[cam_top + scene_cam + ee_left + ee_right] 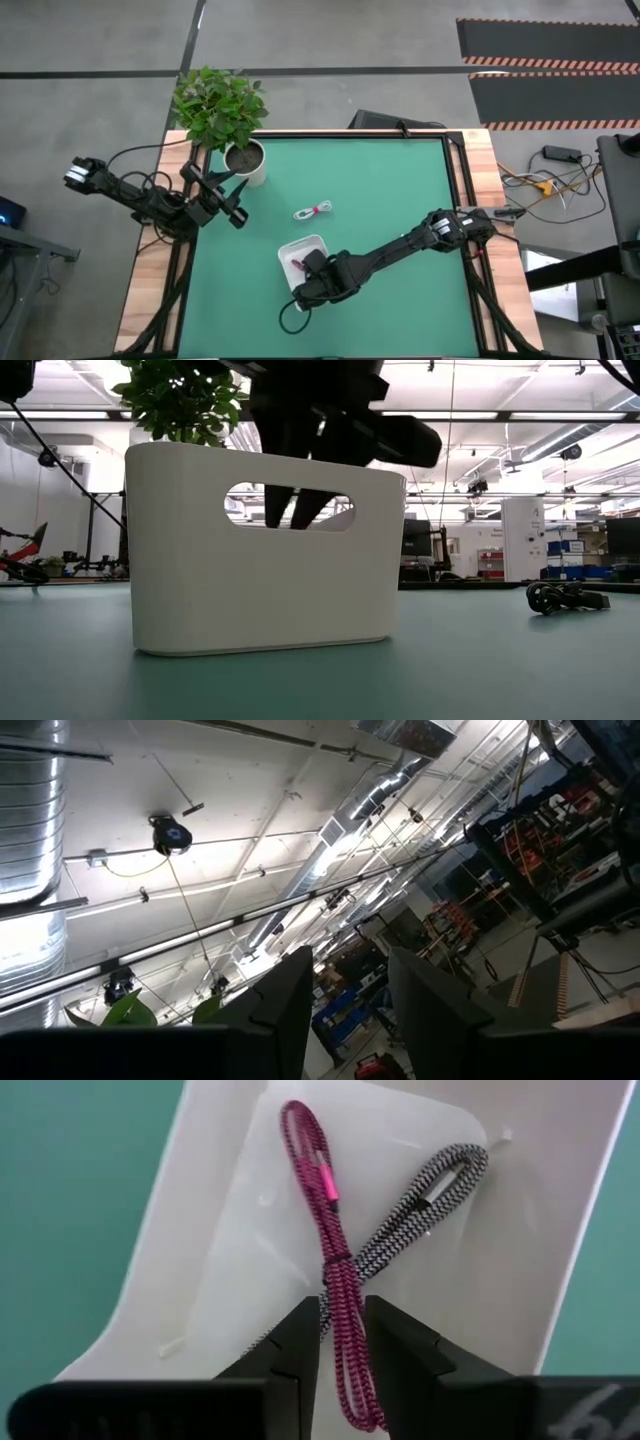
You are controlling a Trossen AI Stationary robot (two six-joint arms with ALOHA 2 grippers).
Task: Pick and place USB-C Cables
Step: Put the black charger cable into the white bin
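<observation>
**Right claw over the tray, magenta cable between its fingers**

The right claw (340, 1345) is reaching down into the white rounded rectangular plastic tray (292, 249), which is sitting on the green-topped bench (400, 200) toward its near edge. In the right wrist view its two dark fingers (295, 1350) are standing slightly apart, and the magenta-red braided USB-C cable (325, 1210) is running through the narrow gap between them. Whether the fingers are pinching the cable or standing just clear of it cannot be told. The cable is lying along the tray floor, and crossing it is the grey black-and-white speckled braided cable (430, 1195), also lying inside the tray.

From the low view the tray's white wall (200, 580) is filling the foreground, and the right claw's fingers (295, 505) are showing through the oval handle slot.

The white bundled cable (313, 210) is lying on the green surface beyond the tray, well apart from it. The black bundled cable (560, 598) is resting on the bench to the right of the tray, apart from the tray.

The left claw (222, 195) is waiting raised at the bench's left, near the potted green plant (220, 105) in its white pot; its fingers (285, 1010) are standing partly open around nothing.
</observation>
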